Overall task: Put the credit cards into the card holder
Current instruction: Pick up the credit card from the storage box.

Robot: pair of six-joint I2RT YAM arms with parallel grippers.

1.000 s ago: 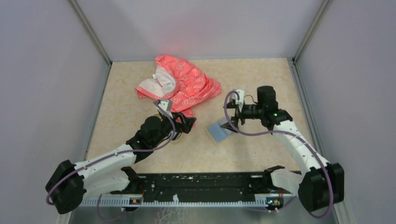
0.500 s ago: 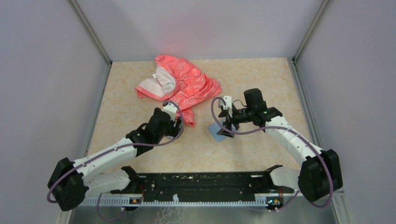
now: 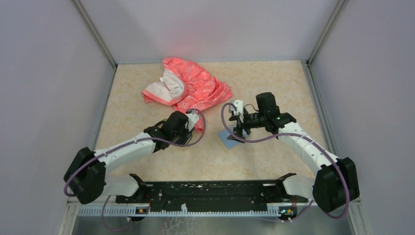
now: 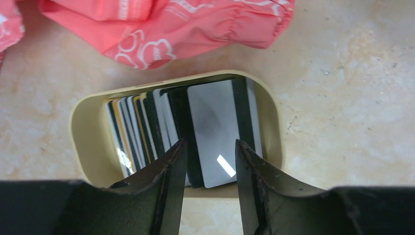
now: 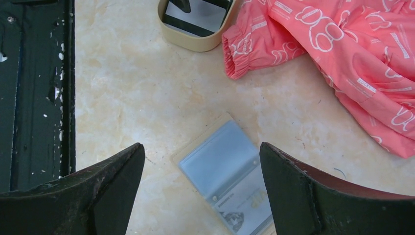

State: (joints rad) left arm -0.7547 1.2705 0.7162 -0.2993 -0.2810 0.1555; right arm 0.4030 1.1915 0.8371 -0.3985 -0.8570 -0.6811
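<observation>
Credit cards point(image 4: 215, 117) are seen standing on edge, fanned and leaning, inside an oval cream dish point(image 4: 78, 132) that is set just beside the pink-red cloth point(image 3: 191, 88). The left arm is stretched forward and bent down at the wrist. The left gripper point(image 4: 210, 142) is thus pointed into the dish, its jaws set partly apart over the cards. Whether a card is touched cannot be told. The card holder point(image 5: 230, 166) is laid open on the table point(image 3: 274, 83), to the right of the dish, with its blue-grey lining turned up. The right arm is folded inward at the elbow. The right gripper point(image 5: 201, 147) is held above the holder with its jaws spread wide and nothing gripped.
</observation>
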